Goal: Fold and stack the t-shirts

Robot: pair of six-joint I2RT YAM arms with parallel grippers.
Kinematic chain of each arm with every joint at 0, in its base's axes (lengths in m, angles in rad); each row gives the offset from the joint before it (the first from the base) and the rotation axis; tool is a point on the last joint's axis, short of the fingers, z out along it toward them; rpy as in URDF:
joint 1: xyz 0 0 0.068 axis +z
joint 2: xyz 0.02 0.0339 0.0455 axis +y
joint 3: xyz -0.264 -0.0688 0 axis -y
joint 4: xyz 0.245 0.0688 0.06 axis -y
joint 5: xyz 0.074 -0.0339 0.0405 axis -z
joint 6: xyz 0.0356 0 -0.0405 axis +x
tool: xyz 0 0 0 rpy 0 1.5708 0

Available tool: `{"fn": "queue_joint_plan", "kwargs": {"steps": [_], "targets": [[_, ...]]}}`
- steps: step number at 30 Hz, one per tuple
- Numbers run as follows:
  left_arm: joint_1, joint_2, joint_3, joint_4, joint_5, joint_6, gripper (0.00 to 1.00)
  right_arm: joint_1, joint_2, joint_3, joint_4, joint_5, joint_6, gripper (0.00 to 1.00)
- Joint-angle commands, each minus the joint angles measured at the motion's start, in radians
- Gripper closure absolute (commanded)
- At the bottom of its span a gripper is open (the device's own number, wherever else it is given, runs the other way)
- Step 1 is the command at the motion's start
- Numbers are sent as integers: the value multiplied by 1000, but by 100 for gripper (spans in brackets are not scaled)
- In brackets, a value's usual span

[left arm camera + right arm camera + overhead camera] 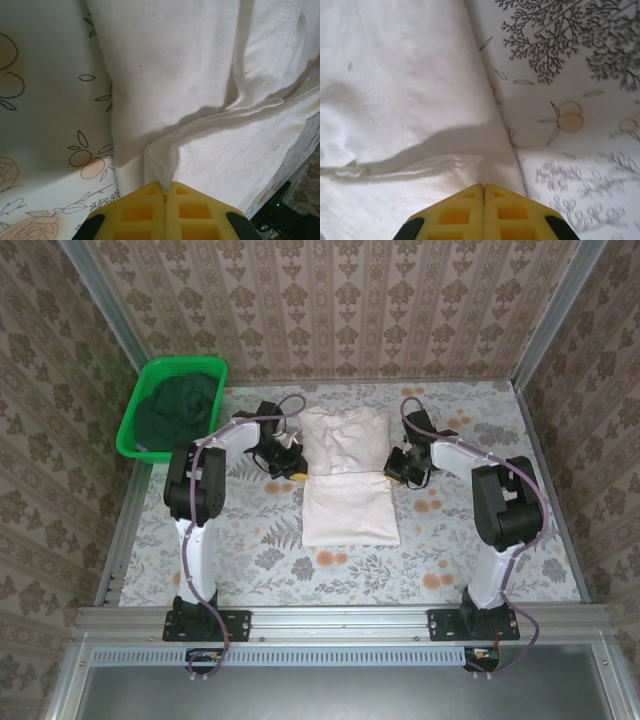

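The pale cream-pink t-shirt (346,502) lies in the middle of the table, with a layered hem running across its width. My left gripper (283,462) sits at the shirt's left edge. In the left wrist view the yellow jaws (165,186) are shut on a raised pinch of the cream cloth (200,75). My right gripper (402,466) is at the shirt's right edge. Its jaws (484,186) are shut, and the cream cloth (395,75) runs in under the tips. The dark green t-shirt (180,408) lies bunched in the basket.
A bright green plastic basket (133,436) stands at the table's back left corner. The floral tablecloth (250,540) covers the table. Patterned walls close in the back and both sides. A metal rail (340,620) runs along the near edge.
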State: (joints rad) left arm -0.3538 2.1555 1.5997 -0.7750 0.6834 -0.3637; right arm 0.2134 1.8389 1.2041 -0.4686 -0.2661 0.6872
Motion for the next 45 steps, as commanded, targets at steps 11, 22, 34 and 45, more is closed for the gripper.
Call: {"fn": "queue_joint_plan", "kwargs": {"steps": [11,22,34,45], "targets": [[0,58,62,-30,-139,-11,84,-33,81,31,-44,50,69,80],[4,-265,-202,-11,-258,-86,27,-54,-220,-244,-18,21,72,41],[-133,-494,-673,164,102,-176,38,61,-507,-572,20,-86,82,42],[-171,-489,-789,282,76,-289,45,142,-472,-587,64,-94,80,53]]}}
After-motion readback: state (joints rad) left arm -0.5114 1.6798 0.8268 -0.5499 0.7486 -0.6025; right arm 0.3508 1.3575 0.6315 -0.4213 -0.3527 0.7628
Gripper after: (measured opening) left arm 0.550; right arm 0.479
